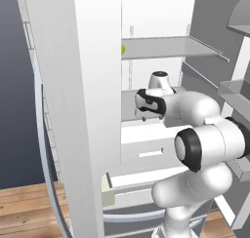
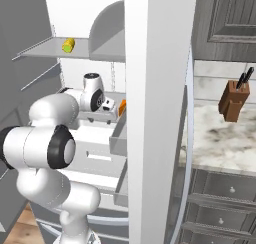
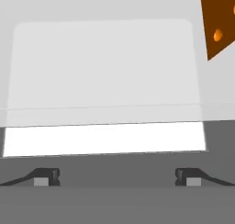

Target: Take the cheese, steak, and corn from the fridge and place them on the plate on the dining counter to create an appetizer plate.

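One wide-open, empty gripper (image 3: 117, 177) inside the fridge (image 2: 155, 113), cheese (image 3: 219, 21) beside it, corn (image 2: 68, 44) above

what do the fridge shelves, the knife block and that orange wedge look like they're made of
Shelves: matte pale grey, thin flat sheets, probably plastic or frosted glass; the render leaves it open.
Knife block: brown, flat-sided, likely wood, with dark handles sticking out.
Cheese: orange wedge with lighter round spots, smooth and dull, looks like firm cheese.
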You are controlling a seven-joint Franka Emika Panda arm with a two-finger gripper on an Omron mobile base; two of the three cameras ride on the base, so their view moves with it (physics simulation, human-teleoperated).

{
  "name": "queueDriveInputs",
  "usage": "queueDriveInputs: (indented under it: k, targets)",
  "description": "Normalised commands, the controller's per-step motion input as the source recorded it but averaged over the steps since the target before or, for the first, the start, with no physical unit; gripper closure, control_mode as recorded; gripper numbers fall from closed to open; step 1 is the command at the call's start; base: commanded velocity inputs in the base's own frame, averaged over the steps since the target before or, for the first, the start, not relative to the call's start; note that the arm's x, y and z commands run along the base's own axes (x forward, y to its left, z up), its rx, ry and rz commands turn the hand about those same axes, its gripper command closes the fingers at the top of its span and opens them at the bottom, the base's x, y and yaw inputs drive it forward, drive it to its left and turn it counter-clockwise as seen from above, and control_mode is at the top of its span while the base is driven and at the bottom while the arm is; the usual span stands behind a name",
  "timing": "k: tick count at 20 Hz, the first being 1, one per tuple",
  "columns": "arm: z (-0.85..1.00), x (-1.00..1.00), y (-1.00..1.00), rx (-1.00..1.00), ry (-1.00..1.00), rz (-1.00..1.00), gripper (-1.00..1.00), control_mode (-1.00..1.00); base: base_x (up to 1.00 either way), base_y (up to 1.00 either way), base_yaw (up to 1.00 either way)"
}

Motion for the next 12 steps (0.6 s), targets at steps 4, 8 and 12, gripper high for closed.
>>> queueDriveInputs:
  k: [4,8,12]
  targets:
    - [0.0,0.37,-0.19,0.0,-0.02,-0.2,-1.0,-1.0,0.0,0.0,0.0]
    - [0.0,0.34,-0.2,0.0,-0.03,-0.15,-1.0,-1.0,0.0,0.0,0.0]
    - [0.0,0.27,-0.14,0.0,-0.08,-0.06,-1.0,-1.0,0.0,0.0,0.0]
